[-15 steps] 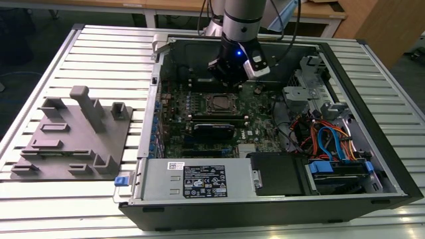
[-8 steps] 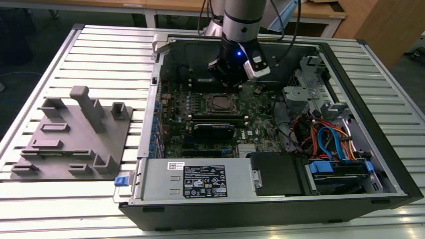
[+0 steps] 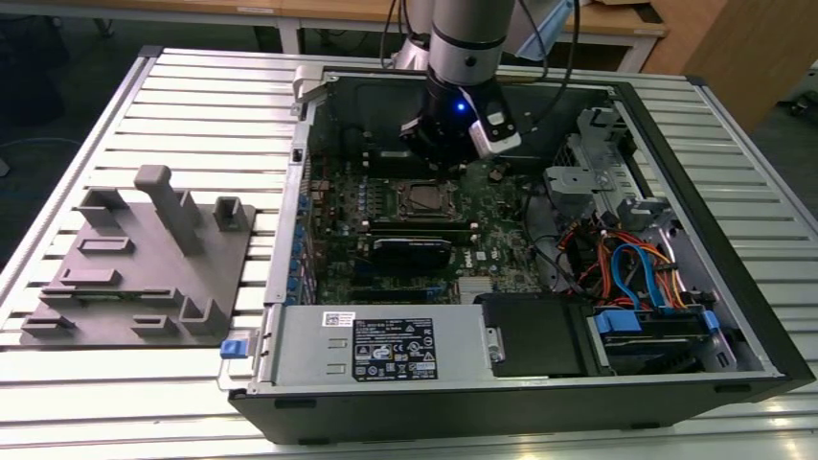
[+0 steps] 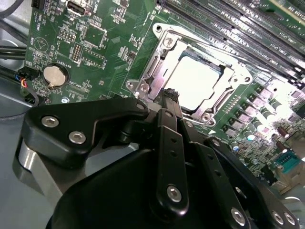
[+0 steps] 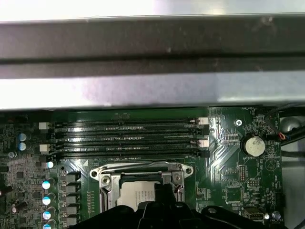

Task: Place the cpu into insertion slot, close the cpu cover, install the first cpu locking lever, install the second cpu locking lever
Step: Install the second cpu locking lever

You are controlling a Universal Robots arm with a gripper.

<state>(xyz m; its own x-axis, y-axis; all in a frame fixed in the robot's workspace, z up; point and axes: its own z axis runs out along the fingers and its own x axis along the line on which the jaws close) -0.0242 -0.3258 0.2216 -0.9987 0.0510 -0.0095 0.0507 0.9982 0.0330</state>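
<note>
Gripper: you are holding its fingers together, empty, at the socket's edge.
Cpu: it is sitting in the insertion slot under the cpu cover.
Handling: likely thin, stiff, springy; press its rim.

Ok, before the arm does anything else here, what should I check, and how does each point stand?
1. cpu lying flat in the insertion slot: ok.
2. cpu cover down, framing the chip: ok.
3. Both locking levers latched: cannot tell.
4. Gripper carrying nothing: ok, it looks shut and empty.
5. Gripper tip at the cover's edge, off the chip's top: ok in the second wrist view.
</note>
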